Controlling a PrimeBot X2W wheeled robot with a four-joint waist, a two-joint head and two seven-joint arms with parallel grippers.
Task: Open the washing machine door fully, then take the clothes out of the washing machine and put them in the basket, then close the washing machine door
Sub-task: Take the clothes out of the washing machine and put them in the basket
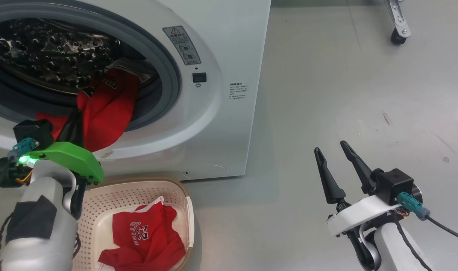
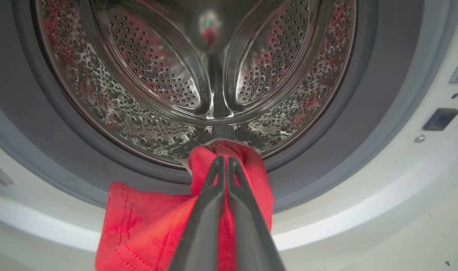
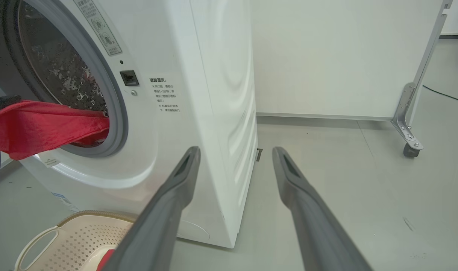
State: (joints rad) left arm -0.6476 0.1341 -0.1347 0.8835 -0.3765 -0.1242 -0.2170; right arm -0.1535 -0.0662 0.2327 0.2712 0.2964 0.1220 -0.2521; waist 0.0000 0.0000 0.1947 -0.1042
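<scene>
Got clothes [image 2: 138, 226] pinched tight in left claw [image 2: 225, 160]; pull straight back, lower into basket [image 1: 146, 194] just beneath it. Ignore splayed, empty right claw [image 1: 330, 147].

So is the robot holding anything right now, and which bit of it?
The left gripper is shut on the red jersey cloth, pinching a bunched-up fold at the steel drum's lower edge. The open right gripper holds nothing.
</scene>
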